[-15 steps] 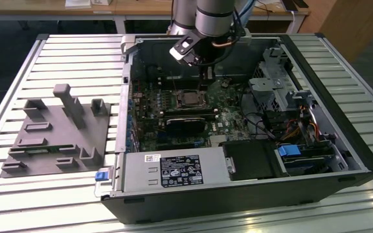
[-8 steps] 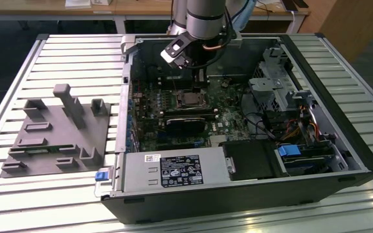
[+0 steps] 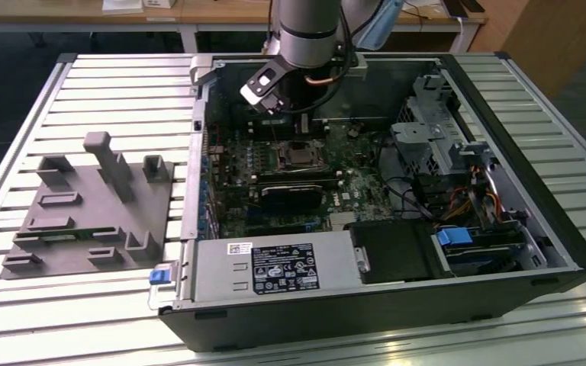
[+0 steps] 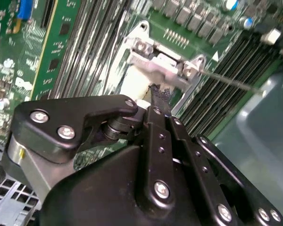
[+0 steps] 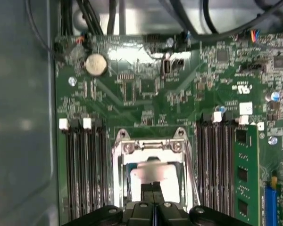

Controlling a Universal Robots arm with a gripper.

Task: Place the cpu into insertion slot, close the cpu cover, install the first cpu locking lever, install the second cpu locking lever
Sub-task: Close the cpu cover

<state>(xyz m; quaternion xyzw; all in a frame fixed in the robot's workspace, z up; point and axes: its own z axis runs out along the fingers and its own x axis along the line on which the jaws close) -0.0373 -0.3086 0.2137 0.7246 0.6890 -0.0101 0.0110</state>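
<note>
In the open computer case, the insertion slot (image 3: 298,156) sits in the middle of the green motherboard. In the first wrist view the silvery cpu cover (image 5: 151,147) lies flat around the slot, and the cpu (image 5: 144,175) shows pale grey through its window. My gripper (image 5: 153,190) hangs just over the cover's near edge, its two black fingers pressed together with nothing between them. The second wrist view has the gripper (image 4: 158,94) close to the cover (image 4: 156,63). A thin locking lever (image 4: 231,81) sticks out sideways from the slot's corner.
Black memory slots (image 5: 82,165) flank the socket on both sides, one with a green module (image 5: 243,174). Drive cages and cables (image 3: 445,152) fill the case at the exterior view's right. A grey fixture block (image 3: 89,206) rests on the slatted table (image 3: 100,84) at the exterior view's left.
</note>
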